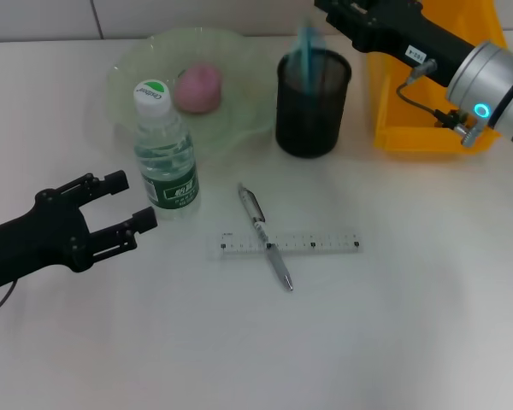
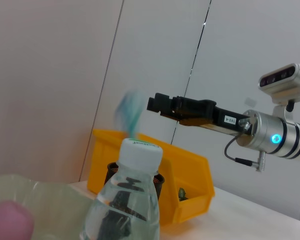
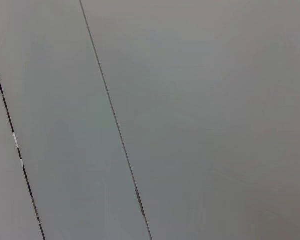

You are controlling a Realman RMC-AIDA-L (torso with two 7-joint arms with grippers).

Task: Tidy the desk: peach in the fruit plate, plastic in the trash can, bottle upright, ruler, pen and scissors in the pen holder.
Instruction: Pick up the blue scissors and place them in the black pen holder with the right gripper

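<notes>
A pink peach [image 1: 197, 87] lies in the green fruit plate [image 1: 239, 60]. Beside the plate's front rim stands the bottle [image 1: 164, 155], upright with its white cap on. My left gripper [image 1: 130, 201] hovers open just left of it, holding nothing. The pen [image 1: 265, 237] lies across the clear ruler [image 1: 312, 244] mid-table. Blurred teal scissors [image 1: 308, 47] hang over the black pen holder [image 1: 312, 104], just off the tip of my right gripper [image 1: 321, 8]. The left wrist view shows the scissors [image 2: 130, 111] beside the right gripper [image 2: 152, 103]. The plastic is out of view.
The yellow trash can [image 1: 392, 111] stands right of the pen holder, under my right arm. White table stretches in front of the ruler. The right wrist view shows only a grey wall.
</notes>
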